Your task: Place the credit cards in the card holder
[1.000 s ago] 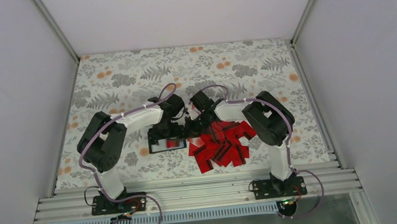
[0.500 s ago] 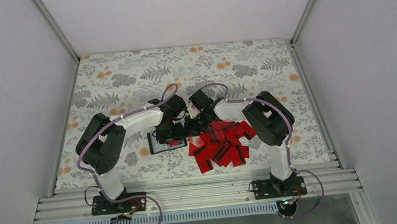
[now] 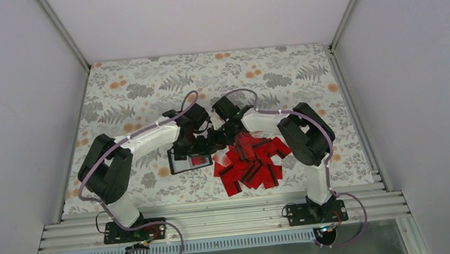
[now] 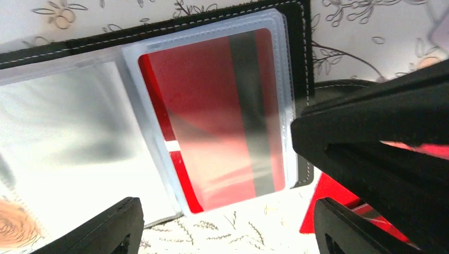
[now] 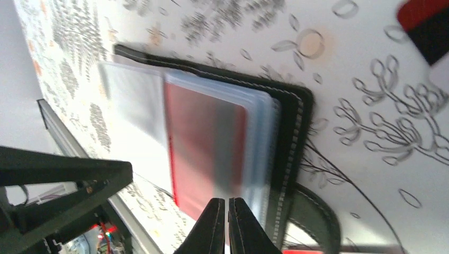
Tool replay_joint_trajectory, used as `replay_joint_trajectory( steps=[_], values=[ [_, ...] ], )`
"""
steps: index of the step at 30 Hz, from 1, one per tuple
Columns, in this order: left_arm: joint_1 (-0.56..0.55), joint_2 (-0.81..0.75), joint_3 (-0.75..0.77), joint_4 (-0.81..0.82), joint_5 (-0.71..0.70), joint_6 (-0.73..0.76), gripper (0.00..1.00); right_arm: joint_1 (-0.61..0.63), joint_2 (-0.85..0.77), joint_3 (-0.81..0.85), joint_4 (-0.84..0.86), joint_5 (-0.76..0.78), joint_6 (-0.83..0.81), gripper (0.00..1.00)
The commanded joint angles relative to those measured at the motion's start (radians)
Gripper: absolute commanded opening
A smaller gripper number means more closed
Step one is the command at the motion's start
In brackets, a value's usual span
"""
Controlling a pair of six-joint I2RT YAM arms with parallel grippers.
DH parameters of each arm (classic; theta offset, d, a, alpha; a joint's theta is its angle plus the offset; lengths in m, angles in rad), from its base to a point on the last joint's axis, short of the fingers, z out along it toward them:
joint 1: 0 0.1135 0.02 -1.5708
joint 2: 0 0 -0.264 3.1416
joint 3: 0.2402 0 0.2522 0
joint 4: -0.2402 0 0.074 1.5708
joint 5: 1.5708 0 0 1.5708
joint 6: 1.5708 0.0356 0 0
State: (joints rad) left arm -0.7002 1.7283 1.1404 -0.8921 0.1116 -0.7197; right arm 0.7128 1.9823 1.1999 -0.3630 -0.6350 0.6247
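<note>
Flower-print cloth over the counter, card holder lying open and flat short of the near edge, about midway along it, long axis roughly along that edge. Looks barely begun: one card seated in a clear sleeve, apparently lengthwise across the holder, with a heap of credit cards loose just right of it. Over the holder, left gripper spread wide and empty, right gripper pinched closed on nothing visible.

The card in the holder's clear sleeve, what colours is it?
The card is red with a dark stripe down one side, showing best in the left wrist view.
</note>
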Motion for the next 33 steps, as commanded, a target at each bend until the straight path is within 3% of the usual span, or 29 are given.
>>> replay_joint_trajectory(
  steps=[1, 4, 7, 12, 15, 24, 33],
  values=[
    [-0.008, -0.113, 0.013, 0.018, 0.015, 0.034, 0.79, 0.011, -0.025, 0.065, -0.071, 0.037, -0.049, 0.04],
    [-0.006, -0.170, -0.011, -0.005, -0.022, 0.049, 0.72, 0.011, -0.038, 0.085, -0.094, 0.033, -0.059, 0.04],
    [0.007, -0.225, -0.065, 0.003, -0.056, 0.073, 0.56, 0.011, -0.057, 0.090, -0.091, 0.014, -0.059, 0.05],
    [0.052, -0.267, -0.188, 0.065, -0.045, 0.093, 0.33, 0.010, -0.042, 0.081, -0.066, -0.025, -0.041, 0.21],
    [0.078, -0.269, -0.242, 0.115, -0.013, 0.109, 0.18, 0.007, -0.024, 0.074, -0.053, -0.044, -0.033, 0.24],
    [0.129, -0.223, -0.285, 0.261, 0.086, 0.138, 0.10, 0.007, -0.004, 0.045, -0.004, -0.083, -0.010, 0.20],
    [0.164, -0.143, -0.271, 0.284, 0.104, 0.175, 0.06, 0.007, 0.011, 0.017, 0.004, -0.070, -0.010, 0.18]
  ],
)
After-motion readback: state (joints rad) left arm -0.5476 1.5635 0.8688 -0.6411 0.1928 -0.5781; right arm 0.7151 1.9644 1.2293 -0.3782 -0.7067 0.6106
